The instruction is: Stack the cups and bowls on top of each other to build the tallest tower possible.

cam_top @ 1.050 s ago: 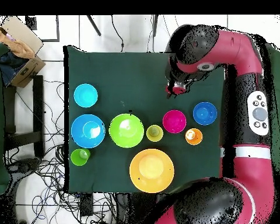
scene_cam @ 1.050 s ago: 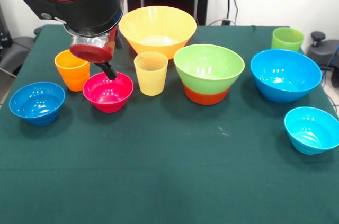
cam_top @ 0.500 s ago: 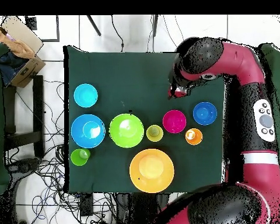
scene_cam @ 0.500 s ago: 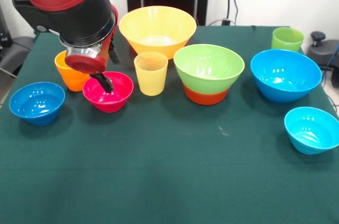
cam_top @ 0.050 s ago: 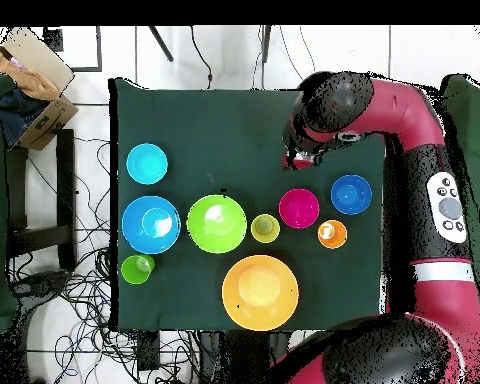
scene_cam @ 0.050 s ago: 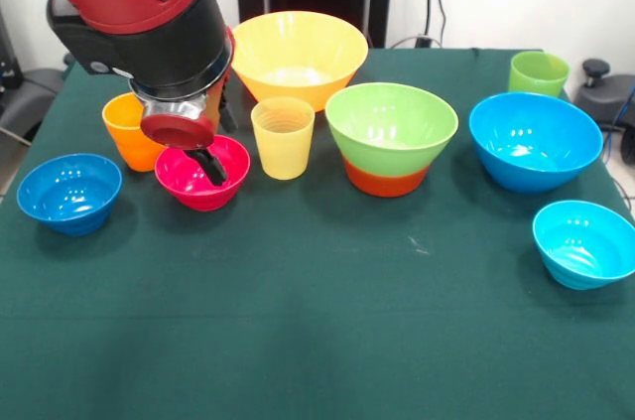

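Green table [scene_cam @ 0.050 s ago: 317,341]: our arm [scene_cam @ 0.050 s ago: 139,3] has lowered, gripper [scene_cam @ 0.050 s ago: 210,167] now dipping over the magenta bowl [scene_cam @ 0.050 s ago: 202,173]; it's parted. Green bowl [scene_cam @ 0.050 s ago: 391,127] sits nested in the red one [scene_cam @ 0.050 s ago: 388,180], right of magenta; yellow cup [scene_cam @ 0.050 s ago: 283,137] stands between, unstacked. Likely a magenta pick next.

I see bowls [scene_cam @ 0.050 s ago: 391,126] – glossy smooth plastic, bright glare spots | cups [scene_cam @ 0.050 s ago: 283,137] – same shiny plastic, faint ribbing | worktop [scene_cam @ 0.050 s ago: 317,311] – matt green cloth | arm [scene_cam @ 0.050 s ago: 139,3] shell – smooth red and black, metal collar
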You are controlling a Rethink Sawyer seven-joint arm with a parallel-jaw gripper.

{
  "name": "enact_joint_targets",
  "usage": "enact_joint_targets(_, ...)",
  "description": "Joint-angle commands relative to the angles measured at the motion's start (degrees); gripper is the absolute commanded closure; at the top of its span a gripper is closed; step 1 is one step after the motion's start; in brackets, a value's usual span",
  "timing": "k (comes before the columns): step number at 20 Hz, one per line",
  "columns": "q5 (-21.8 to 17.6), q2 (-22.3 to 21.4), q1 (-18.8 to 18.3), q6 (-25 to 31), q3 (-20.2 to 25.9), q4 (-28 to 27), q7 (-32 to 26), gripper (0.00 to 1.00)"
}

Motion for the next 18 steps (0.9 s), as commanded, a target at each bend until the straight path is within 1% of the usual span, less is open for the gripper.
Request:
enact_joint_targets(1,-1.3,-0.2,1.3,-6.8,-1.7,6.9,1.6,0.00)
enact_joint_targets(8,-1.8,-0.3,-0.9,-13.0,-2.0,11.9,1.9,0.00)
enact_joint_targets(13,-2.5,0.1,-1.7,-16.1,-2.8,14.6,2.0,0.00)
enact_joint_targets(15,-2.8,0.5,-2.2,-16.7,-3.1,15.1,1.2,0.00)
enact_joint_targets(16,-3.1,1.2,-2.5,-16.2,-3.2,14.2,0.0,0.00)
enact_joint_targets(17,-3.2,1.2,-2.8,-16.1,-3.2,14.5,-0.8,0.00)
enact_joint_targets(18,-3.3,1.2,-2.9,-15.0,-3.0,13.2,-2.5,0.00)
